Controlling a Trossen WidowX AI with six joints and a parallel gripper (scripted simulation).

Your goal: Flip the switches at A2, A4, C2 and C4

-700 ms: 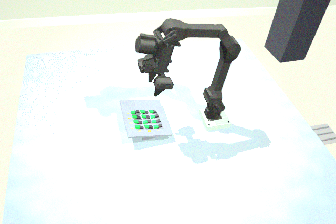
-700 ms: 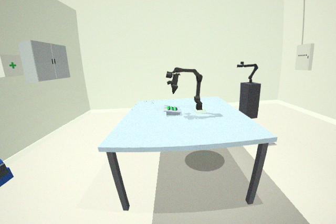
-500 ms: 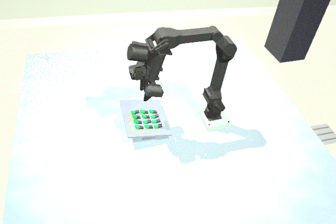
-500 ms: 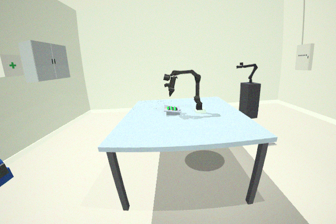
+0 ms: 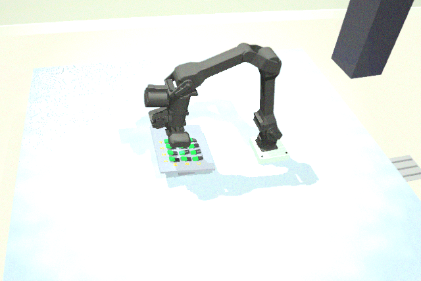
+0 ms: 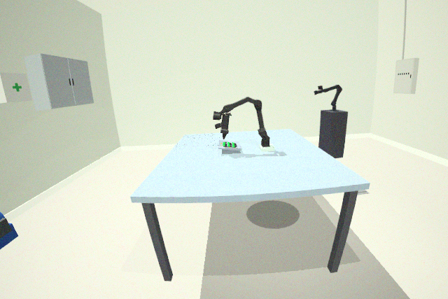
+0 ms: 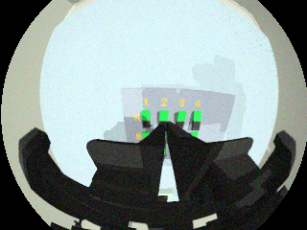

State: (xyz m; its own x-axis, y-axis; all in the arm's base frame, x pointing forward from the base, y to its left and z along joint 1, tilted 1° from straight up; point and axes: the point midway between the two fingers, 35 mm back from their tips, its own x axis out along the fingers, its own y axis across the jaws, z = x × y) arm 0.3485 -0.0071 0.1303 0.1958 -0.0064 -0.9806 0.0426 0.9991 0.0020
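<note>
The grey panel holds three rows of four green-and-black switches. My gripper is shut and empty, low over the panel, its tips appearing just arm-side of switch A2 in the wrist view. Switch A4 shows to the right there. Switches C2 and C4 show in the top view but are hidden behind the fingers in the wrist view. Contact and which ends are raised are too small to tell.
Switches A1 and A3 flank A2. The fingers cover much of rows B and C in the wrist view. The arm's pale base stands on the table beside the panel.
</note>
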